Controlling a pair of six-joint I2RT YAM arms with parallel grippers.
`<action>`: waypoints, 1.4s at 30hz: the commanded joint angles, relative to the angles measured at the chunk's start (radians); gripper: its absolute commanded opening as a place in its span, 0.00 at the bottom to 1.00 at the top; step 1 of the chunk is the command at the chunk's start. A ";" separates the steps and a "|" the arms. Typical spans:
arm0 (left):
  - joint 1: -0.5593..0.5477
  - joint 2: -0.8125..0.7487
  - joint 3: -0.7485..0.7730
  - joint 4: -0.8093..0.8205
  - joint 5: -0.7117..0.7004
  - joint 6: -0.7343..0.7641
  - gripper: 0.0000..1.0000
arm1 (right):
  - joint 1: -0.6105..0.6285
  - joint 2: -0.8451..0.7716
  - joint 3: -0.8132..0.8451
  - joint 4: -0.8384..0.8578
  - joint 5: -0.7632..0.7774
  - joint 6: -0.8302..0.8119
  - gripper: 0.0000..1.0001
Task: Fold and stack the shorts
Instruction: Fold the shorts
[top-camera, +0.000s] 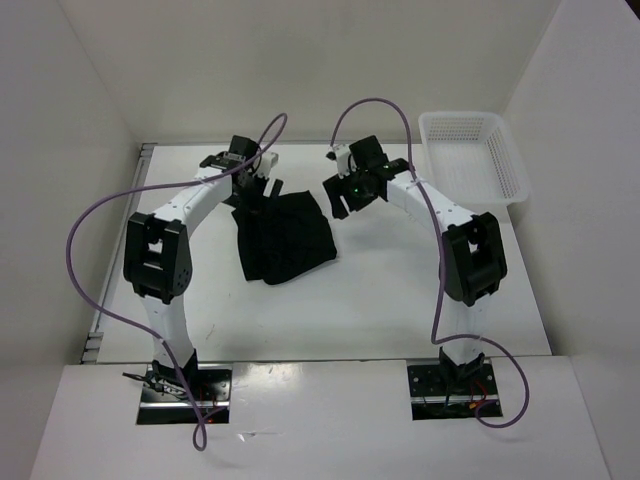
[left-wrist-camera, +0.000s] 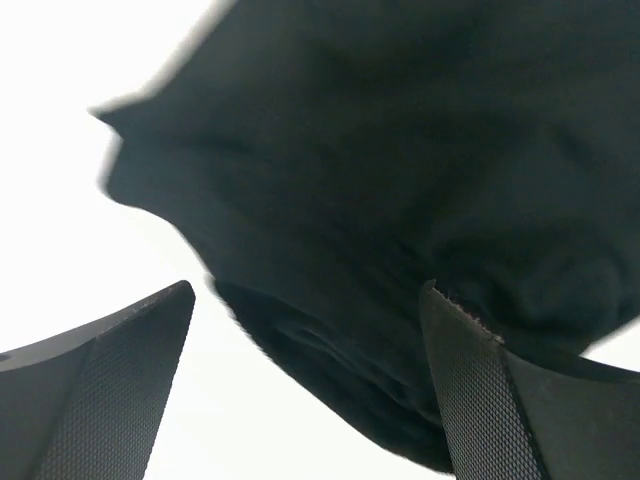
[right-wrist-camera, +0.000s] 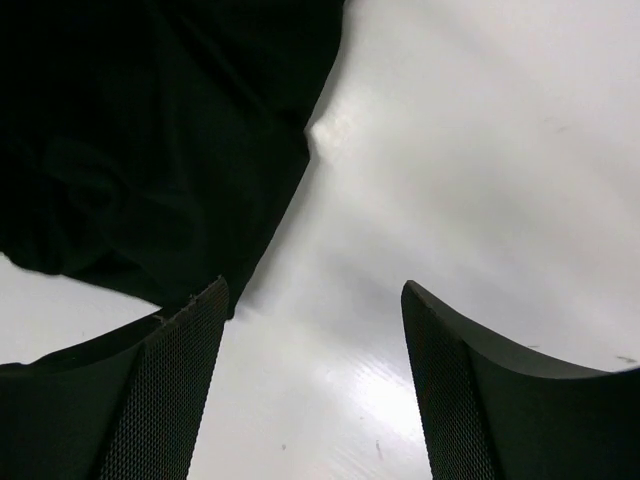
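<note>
Lying in the middle of the table (top-camera: 400, 300) in the top view, the shorts (top-camera: 285, 240) form one compact dark bundle with uneven edges. They seem to be folded over at least once, but the shape is not neat, so the folding probably needs more work, and no stack is visible. The left gripper (top-camera: 260, 186) hangs at the far left edge of the fabric and the right gripper (top-camera: 341, 196) just beside its far right corner. The white mesh basket (top-camera: 505, 165) stands at the far right, well apart, and appears to hold nothing.

In the left wrist view, the left gripper (left-wrist-camera: 307, 290) has its jaws spread wide. The shorts (left-wrist-camera: 380, 180) lie beyond them, unpinched.

In the right wrist view, the right gripper (right-wrist-camera: 315, 285) is also spread apart, with only bare table between the jaws. The shorts (right-wrist-camera: 150, 130) lie to the left.
</note>
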 joint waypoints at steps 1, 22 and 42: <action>0.015 -0.007 0.124 0.058 -0.066 0.003 1.00 | 0.015 0.019 -0.044 0.013 -0.142 -0.028 0.75; 0.098 0.135 0.043 0.081 0.058 0.003 0.52 | 0.015 0.185 -0.106 0.055 -0.279 0.024 0.72; 0.107 0.047 0.336 -0.037 0.126 0.003 0.00 | 0.034 0.202 -0.080 0.006 -0.299 -0.052 0.00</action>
